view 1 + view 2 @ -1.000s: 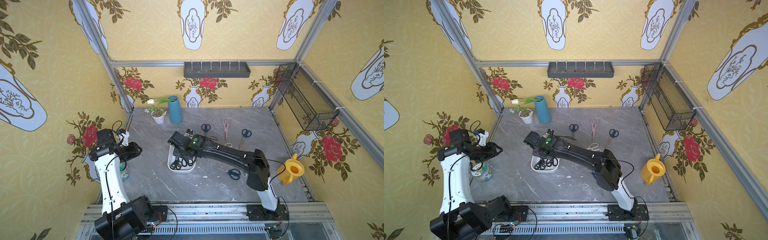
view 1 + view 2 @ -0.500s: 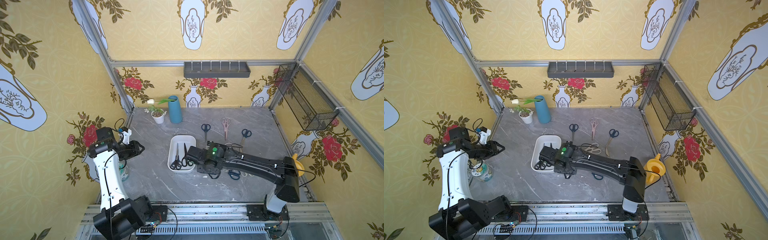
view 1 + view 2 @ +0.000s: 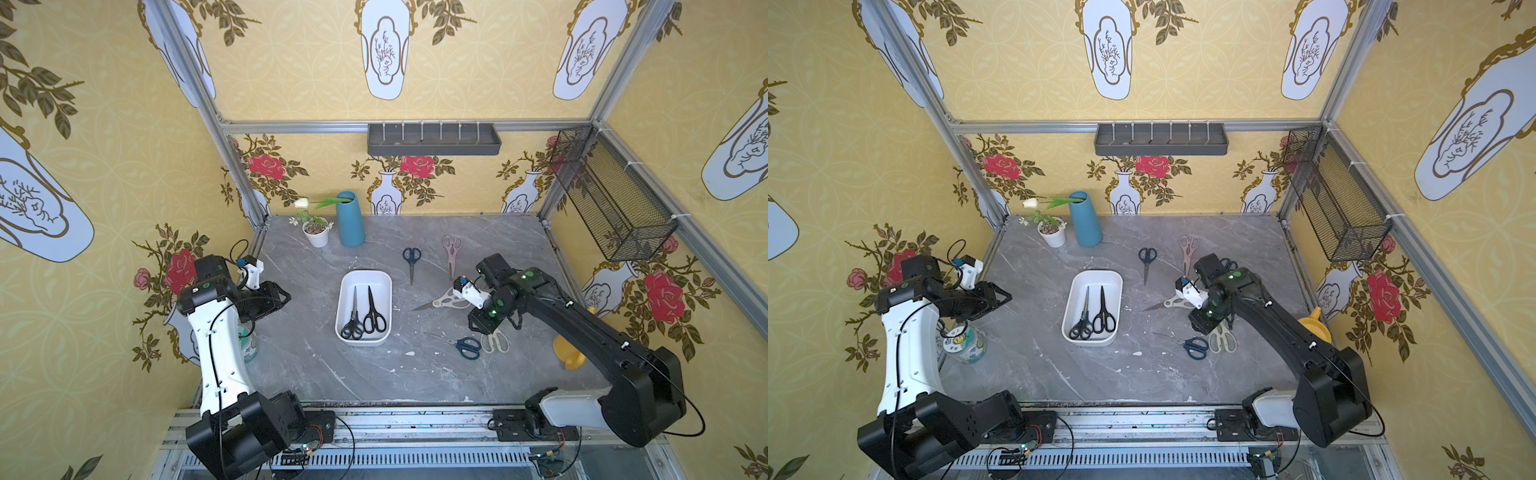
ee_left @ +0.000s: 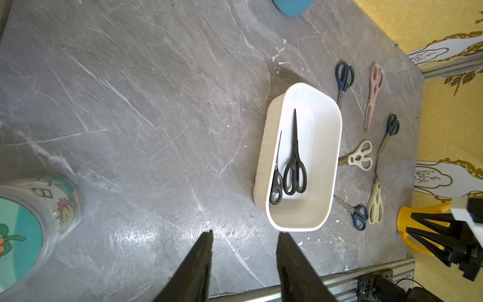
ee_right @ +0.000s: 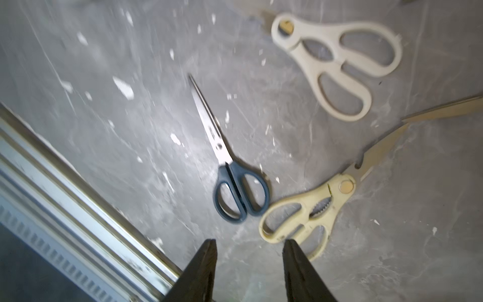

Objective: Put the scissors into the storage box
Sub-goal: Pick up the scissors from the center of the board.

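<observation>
Right wrist view showed the right gripper [image 5: 250, 243] above the grey table [image 5: 117, 146], its jaws apart with nothing between them, just short of the navy-handled scissors [image 5: 236, 188] and the cream kitchen shears [image 5: 308, 211]. The left gripper [image 4: 246, 234] was likewise parted and empty, off to the side of the storage box [image 3: 365, 272], which already held two black pairs [image 3: 374, 318]. The next pick was probably the navy pair. A good grasp would come straight down across the neck by the pivot, with the fingers turned square to the blades, because the shears' handle loop lay so close that a wider bite might drag both. Whether those two handles touched could not be told, since the wrist picture was smeared by motion. In both top views the right fingers were hidden under the wrist, the shears' blades ran beneath the arm, and another dark-handled pair [image 4: 391, 128] was mostly covered; only the left wrist view showed it whole.
</observation>
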You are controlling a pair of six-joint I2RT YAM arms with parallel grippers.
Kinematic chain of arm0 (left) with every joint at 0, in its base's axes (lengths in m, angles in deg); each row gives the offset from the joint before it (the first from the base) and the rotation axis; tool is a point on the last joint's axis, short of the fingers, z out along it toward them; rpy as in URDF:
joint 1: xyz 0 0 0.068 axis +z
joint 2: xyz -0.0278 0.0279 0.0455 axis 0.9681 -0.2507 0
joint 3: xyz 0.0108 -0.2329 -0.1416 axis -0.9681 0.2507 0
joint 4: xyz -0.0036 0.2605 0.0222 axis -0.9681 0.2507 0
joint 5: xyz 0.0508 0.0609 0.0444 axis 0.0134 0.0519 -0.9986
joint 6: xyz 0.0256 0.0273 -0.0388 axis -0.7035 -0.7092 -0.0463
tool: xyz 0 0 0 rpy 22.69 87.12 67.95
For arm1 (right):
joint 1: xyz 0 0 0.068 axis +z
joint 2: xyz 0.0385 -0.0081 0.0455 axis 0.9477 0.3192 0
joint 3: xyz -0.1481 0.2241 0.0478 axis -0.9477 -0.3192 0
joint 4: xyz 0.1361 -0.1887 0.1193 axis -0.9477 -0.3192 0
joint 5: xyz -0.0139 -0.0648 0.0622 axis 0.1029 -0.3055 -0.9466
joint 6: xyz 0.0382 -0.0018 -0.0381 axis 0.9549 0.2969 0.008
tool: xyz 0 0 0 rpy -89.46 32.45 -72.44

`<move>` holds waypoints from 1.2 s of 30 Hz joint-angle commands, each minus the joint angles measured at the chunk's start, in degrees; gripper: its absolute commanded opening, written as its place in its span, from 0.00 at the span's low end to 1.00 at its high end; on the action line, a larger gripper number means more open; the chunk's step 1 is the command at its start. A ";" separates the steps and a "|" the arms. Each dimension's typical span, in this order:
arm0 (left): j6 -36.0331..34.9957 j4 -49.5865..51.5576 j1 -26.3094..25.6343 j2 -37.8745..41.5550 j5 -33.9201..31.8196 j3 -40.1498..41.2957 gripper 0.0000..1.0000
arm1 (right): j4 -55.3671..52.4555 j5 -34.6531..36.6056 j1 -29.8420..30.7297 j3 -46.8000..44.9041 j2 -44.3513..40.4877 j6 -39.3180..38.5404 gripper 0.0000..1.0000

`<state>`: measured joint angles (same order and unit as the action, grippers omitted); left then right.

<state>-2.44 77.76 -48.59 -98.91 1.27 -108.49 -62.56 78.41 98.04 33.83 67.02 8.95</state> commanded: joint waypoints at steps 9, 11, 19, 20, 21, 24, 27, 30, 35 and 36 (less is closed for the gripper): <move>-1.25 -0.45 3.50 0.10 -0.99 0.09 0.46 | 8.06 5.69 0.99 -8.18 4.21 -20.12 0.47; -1.27 -0.45 3.60 0.10 -0.82 0.14 0.46 | 9.55 5.39 1.20 -8.28 5.21 -18.98 0.47; -1.50 -1.02 3.99 -0.33 -0.44 0.70 0.46 | 12.56 4.40 1.68 -8.46 9.78 -18.24 0.41; -1.72 -1.02 3.99 -0.29 0.11 0.71 0.46 | 12.81 4.20 1.72 -8.31 10.43 -18.19 0.40; -1.92 -0.94 4.04 -0.38 0.70 0.68 0.46 | 13.31 4.00 1.73 -8.26 10.99 -18.15 0.40; -2.39 -0.76 4.04 -0.24 1.79 0.52 0.46 | 14.33 2.97 1.82 -7.67 12.45 -18.08 0.39; -2.46 -0.76 4.05 0.10 1.90 0.53 0.46 | 14.58 2.36 1.89 -6.99 14.34 -18.10 0.37; -2.47 -0.67 4.04 0.20 1.90 0.53 0.46 | 15.21 1.95 2.24 -6.75 15.84 -18.14 0.35; -2.48 -0.70 4.03 0.27 2.03 0.52 0.46 | 15.57 1.28 2.88 -6.70 17.77 -17.70 0.30; -2.52 -0.72 4.04 0.35 2.30 0.51 0.46 | 15.50 1.00 2.95 -6.70 18.19 -17.64 0.27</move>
<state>-4.47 76.95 -44.63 -98.71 2.58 -108.12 -47.37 81.33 100.66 27.29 84.09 -9.23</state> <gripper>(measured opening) 0.464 0.290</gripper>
